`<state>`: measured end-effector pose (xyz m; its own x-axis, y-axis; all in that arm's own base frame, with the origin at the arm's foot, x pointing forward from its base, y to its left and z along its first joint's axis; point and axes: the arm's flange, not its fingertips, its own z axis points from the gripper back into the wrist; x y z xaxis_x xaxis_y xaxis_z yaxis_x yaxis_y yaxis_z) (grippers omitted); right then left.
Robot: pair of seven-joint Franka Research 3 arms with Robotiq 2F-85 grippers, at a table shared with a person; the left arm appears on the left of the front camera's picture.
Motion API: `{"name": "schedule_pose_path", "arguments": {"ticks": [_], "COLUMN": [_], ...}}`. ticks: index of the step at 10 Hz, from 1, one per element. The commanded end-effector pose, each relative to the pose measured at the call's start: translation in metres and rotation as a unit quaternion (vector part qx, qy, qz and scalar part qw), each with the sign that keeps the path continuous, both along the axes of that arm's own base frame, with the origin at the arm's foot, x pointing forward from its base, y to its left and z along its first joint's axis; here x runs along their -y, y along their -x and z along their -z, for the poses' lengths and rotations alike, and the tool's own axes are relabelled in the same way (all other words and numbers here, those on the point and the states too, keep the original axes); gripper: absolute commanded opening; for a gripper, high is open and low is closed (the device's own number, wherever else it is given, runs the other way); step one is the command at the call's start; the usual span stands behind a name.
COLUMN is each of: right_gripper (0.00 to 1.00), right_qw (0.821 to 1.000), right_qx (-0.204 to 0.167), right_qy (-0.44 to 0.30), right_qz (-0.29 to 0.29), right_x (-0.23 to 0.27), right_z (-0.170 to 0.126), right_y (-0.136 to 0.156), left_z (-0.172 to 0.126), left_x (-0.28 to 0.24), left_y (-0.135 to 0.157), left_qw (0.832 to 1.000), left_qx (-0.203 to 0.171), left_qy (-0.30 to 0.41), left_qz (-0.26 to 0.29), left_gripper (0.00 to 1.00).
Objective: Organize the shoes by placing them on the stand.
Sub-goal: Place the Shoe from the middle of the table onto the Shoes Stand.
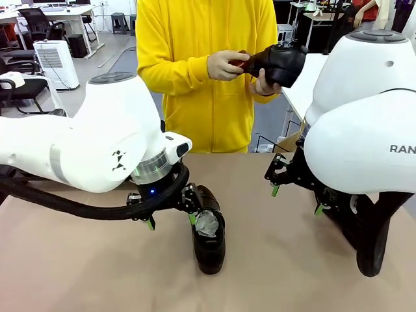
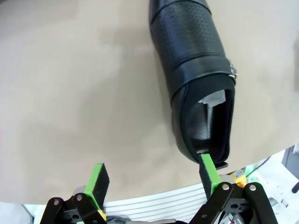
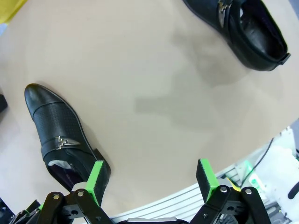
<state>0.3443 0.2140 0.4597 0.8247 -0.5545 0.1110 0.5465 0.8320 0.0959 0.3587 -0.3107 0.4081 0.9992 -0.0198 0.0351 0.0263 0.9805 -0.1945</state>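
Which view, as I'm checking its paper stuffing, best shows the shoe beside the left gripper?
Left wrist view: the shoe lies close, opening toward the camera. Front view foreshortens it; right wrist view shows it smaller.

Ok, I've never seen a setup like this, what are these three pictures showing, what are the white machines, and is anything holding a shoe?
The white machines are two robot arms, each ending in an end effector: two black fingers with green pads. The front picture looks across the tan table at a person in yellow holding a black shoe. The other two come from wrist cameras looking along the fingers. The left end effector is open beside a paper-stuffed shoe, not gripping it. The right end effector is open and empty; its camera sees a near shoe and a far shoe.
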Motion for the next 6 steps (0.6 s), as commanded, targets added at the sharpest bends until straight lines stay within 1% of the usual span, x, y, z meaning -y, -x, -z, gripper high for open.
{"name": "schedule_pose_path", "arguments": {"ticks": [1,5,6], "right_gripper": [1.00,1.00,1.00], "right_qw": [1.000,1.000,1.000], "right_qx": [0.002,0.002,0.002], "right_qy": [0.006,0.006,0.006], "right_qz": [-0.007,-0.007,-0.007], "right_x": [0.003,0.003,0.003], "right_z": [-0.002,-0.002,-0.002], "right_y": [-0.002,-0.002,-0.002], "left_z": [0.009,0.041,0.050], "left_x": [0.012,0.032,0.035], "left_y": [-0.003,-0.021,-0.027], "left_qw": [1.000,0.999,0.999], "left_qx": [-0.012,-0.019,-0.020], "left_qy": [-0.003,-0.015,-0.033], "left_qz": [0.000,-0.023,-0.025], "left_gripper": [1.00,1.00,1.00]}}
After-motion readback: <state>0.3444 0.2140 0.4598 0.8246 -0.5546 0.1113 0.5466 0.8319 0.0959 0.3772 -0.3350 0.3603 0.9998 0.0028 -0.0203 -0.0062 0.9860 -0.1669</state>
